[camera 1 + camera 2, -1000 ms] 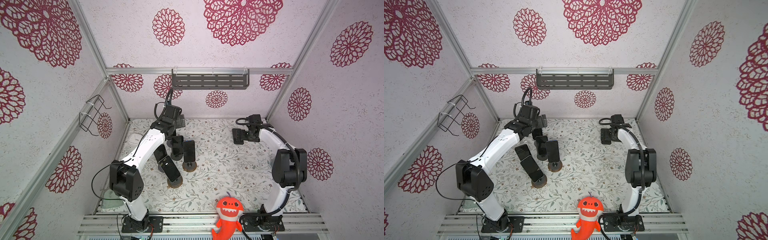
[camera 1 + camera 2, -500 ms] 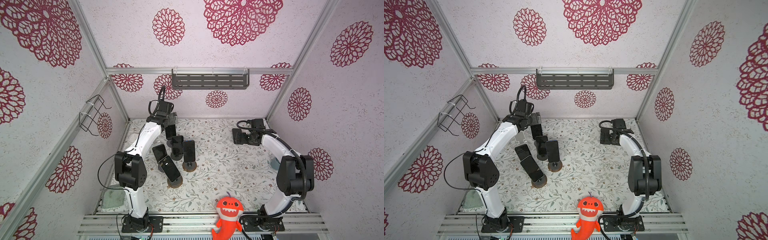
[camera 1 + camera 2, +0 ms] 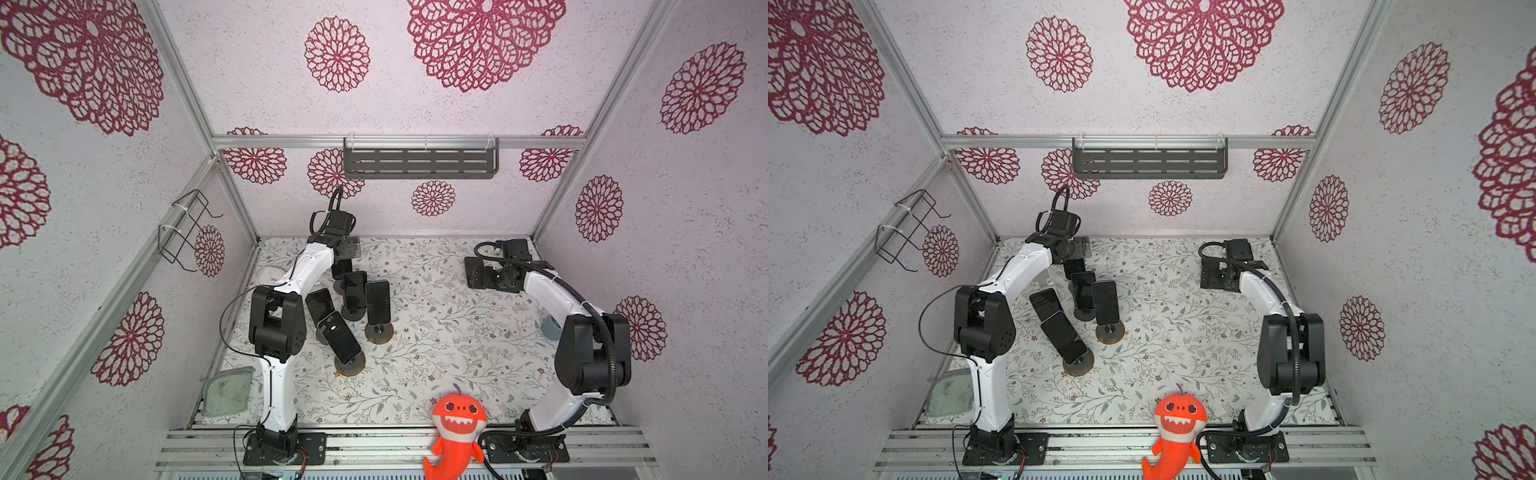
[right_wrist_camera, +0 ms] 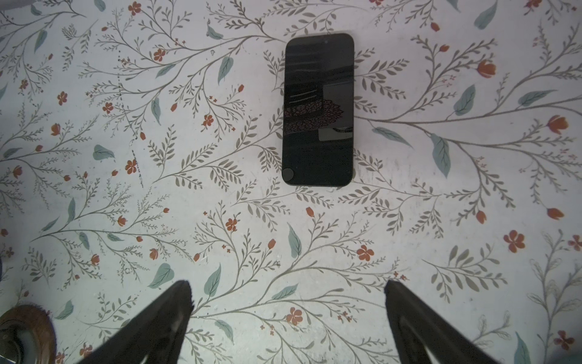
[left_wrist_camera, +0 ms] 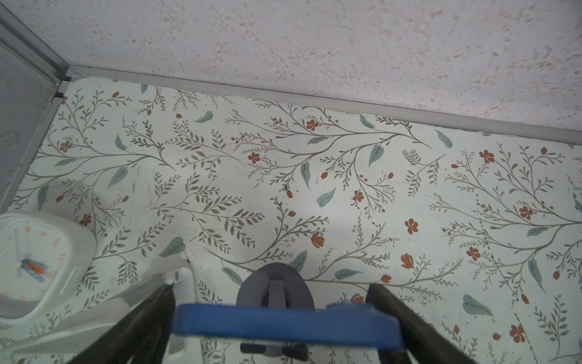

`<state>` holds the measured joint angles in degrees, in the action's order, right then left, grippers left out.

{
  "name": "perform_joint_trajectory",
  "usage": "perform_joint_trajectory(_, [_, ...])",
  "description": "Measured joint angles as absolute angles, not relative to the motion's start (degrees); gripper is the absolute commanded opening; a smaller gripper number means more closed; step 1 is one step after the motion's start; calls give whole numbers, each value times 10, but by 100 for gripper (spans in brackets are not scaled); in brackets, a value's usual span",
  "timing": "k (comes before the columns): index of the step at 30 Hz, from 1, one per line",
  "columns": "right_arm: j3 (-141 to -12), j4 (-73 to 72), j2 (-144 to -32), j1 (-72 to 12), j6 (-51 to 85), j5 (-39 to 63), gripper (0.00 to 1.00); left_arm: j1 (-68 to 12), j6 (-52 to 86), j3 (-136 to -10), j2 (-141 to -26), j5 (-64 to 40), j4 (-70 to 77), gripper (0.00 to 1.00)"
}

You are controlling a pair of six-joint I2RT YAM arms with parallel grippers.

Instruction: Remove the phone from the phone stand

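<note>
Phone (image 5: 283, 326), likely stiff, slick, crackable, sits on grey stand (image 5: 293, 283) inside my wide-open left pincer (image 5: 271, 289); I'd squeeze its side edges; right pincer (image 4: 287, 284) also wide, empty.

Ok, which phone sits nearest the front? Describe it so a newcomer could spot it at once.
Find the orange shark plush toy on the front rail, look across the floral tabletop to the cluster of black phones on stands by the left arm. Yours is the black phone on a round brown-rimmed base; it alone sits ahead of the others, nearest the shark, and leans steeply.
</note>
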<state>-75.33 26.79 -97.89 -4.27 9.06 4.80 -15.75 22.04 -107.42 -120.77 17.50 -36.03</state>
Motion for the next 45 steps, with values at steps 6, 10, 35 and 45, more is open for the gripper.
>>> perform_joint_trajectory(6, [-753,268,-979,-43,91,48,99,-157,221,-1074,-1208,176,-359,91])
perform_joint_trajectory(10, [-753,266,-979,-43,91,48,99,-157,221,-1074,-1208,176,-358,84])
perform_joint_trajectory(35, [-744,255,-979,-43,91,63,98,-160,220,-1080,-1208,175,-368,72])
perform_joint_trajectory(45, [-744,256,-979,-43,88,63,99,-164,215,-1091,-1198,175,-388,71])
